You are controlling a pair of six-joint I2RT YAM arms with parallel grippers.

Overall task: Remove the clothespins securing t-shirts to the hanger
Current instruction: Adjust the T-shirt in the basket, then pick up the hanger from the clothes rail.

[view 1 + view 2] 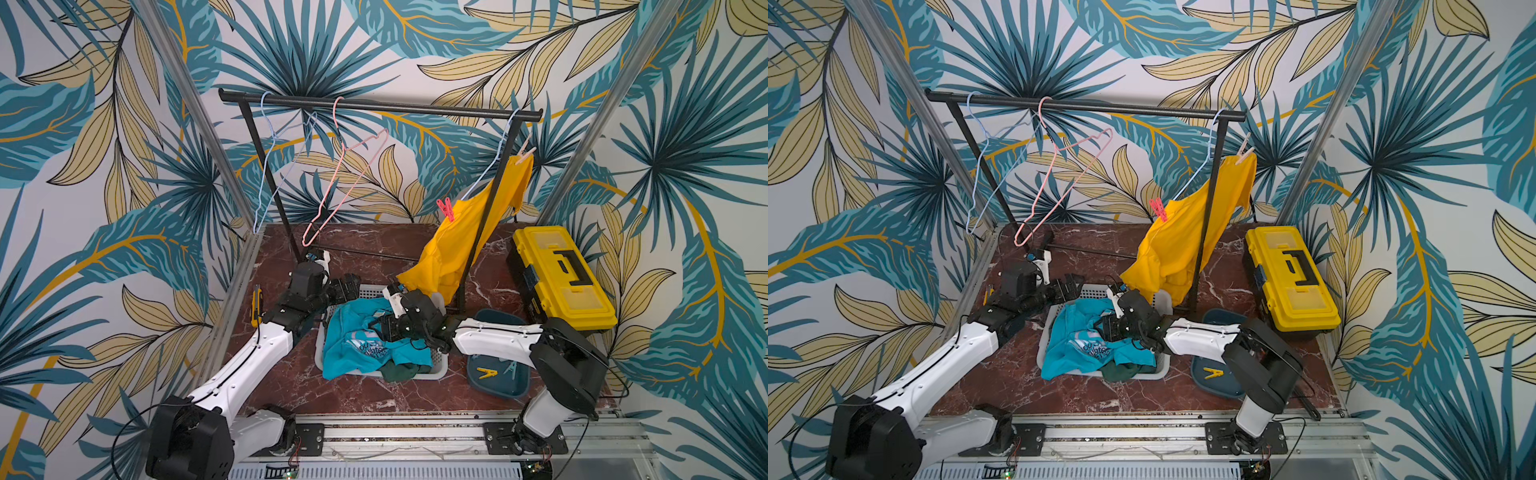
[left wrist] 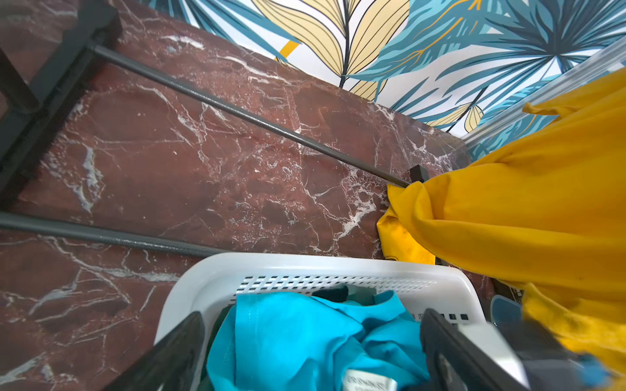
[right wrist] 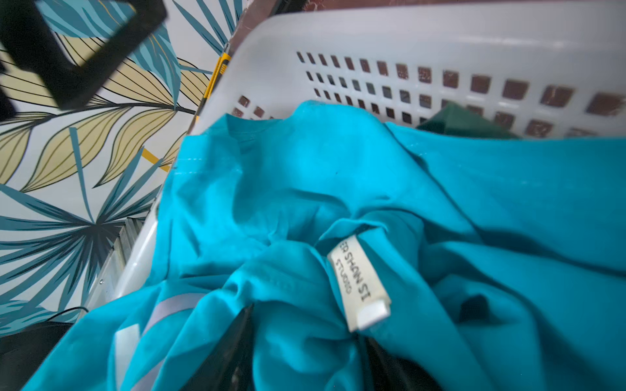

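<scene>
Filling the basket (image 2: 305,267) are turquoise shirt (image 1: 347,332) and green shirt (image 1: 401,372); left end effector (image 1: 351,286) released, right end effector (image 1: 379,326) unclear.

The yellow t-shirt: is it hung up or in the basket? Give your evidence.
Hung up: the yellow t-shirt hangs from the blue hanger on the rail, with a red clothespin and a pale clothespin clipped to it.

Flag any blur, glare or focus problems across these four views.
Both top views: evenly lit and sharp, red clothespin crisp. Left wrist view: marble table crisp, yellow t-shirt soft close to the lens. Right wrist view: white basket rim washed out and blurred; turquoise t-shirt slightly smeared, its label legible.
</scene>
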